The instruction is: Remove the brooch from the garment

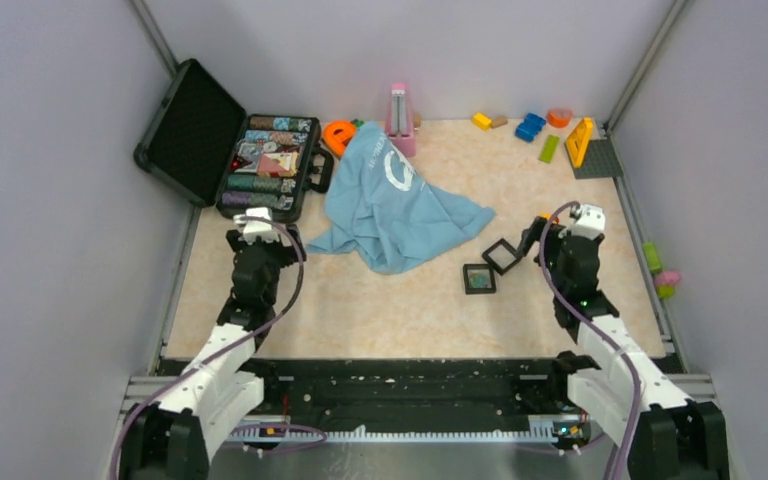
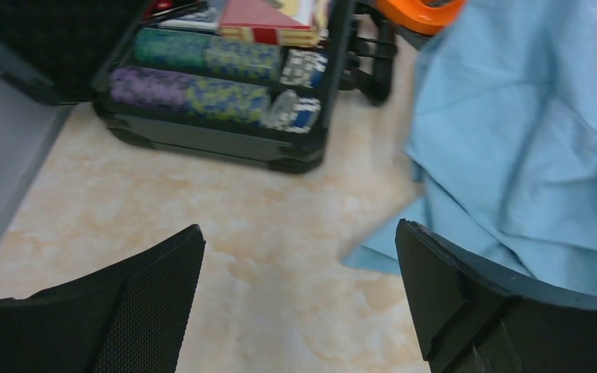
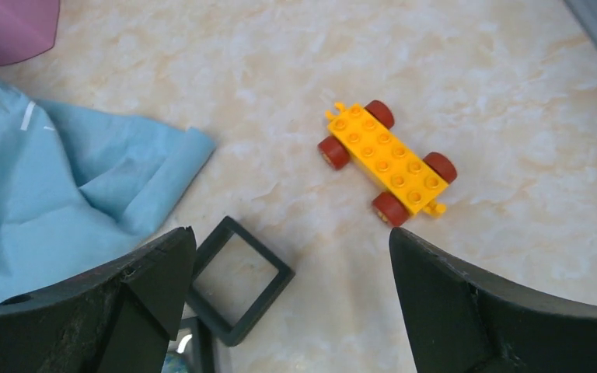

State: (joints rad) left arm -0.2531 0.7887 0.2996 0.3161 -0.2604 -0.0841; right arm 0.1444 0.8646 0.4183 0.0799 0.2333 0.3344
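The light blue T-shirt (image 1: 395, 205) lies crumpled in the middle of the table, its white ring print up. It also shows in the left wrist view (image 2: 528, 132) and the right wrist view (image 3: 54, 186). The teal-green brooch (image 1: 479, 279) lies inside a small black square box (image 1: 467, 288) to the right of the shirt, off the cloth. The box's empty frame lid (image 3: 237, 280) lies beside it. My left gripper (image 2: 299, 229) is open and empty near the shirt's left corner. My right gripper (image 3: 289, 233) is open and empty, just right of the lid.
An open black case of poker chips (image 1: 260, 160) stands at the back left. A pink metronome (image 1: 400, 115) and an orange piece (image 1: 338, 135) are behind the shirt. Toy bricks (image 1: 530, 125) lie at the back right. A yellow wheeled brick (image 3: 387, 162) lies ahead of my right gripper.
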